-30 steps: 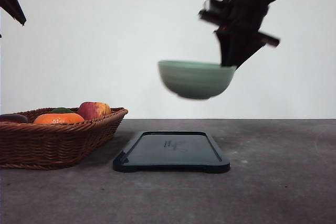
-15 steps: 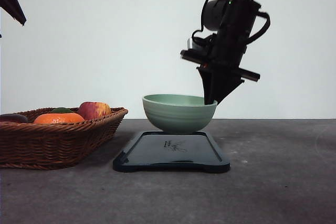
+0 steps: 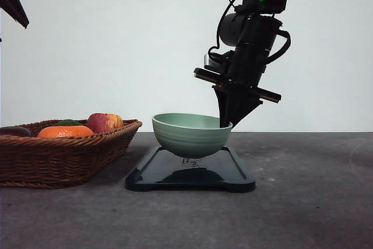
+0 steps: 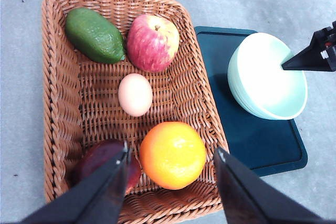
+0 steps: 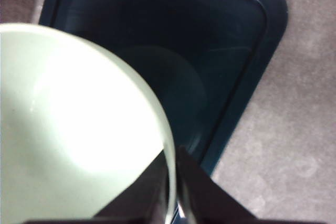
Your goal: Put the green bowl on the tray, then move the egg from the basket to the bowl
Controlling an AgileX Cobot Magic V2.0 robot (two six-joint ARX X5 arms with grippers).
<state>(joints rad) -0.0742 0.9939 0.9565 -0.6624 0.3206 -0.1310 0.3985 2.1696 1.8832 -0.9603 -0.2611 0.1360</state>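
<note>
The pale green bowl (image 3: 190,134) hangs slightly tilted at the dark tray (image 3: 228,171); whether it touches I cannot tell. My right gripper (image 3: 228,122) is shut on its right rim. In the right wrist view the gripper (image 5: 172,162) pinches the rim of the bowl (image 5: 79,124) over the tray (image 5: 210,40). The egg (image 4: 135,94) lies in the middle of the wicker basket (image 4: 50,103). My left gripper (image 4: 171,151) hovers open above the basket, apart from the egg. The bowl (image 4: 265,80) and tray (image 4: 262,145) lie beside the basket.
The basket (image 3: 70,157) stands left of the tray. It also holds an avocado (image 4: 95,35), a red apple (image 4: 153,42), an orange (image 4: 172,155) and a dark purple fruit (image 4: 102,162). A white wall closes off the back of the grey table.
My right gripper has carried the bowl down from mid-air and a little to the left, onto the tray area. The basket and tray have not moved.
</note>
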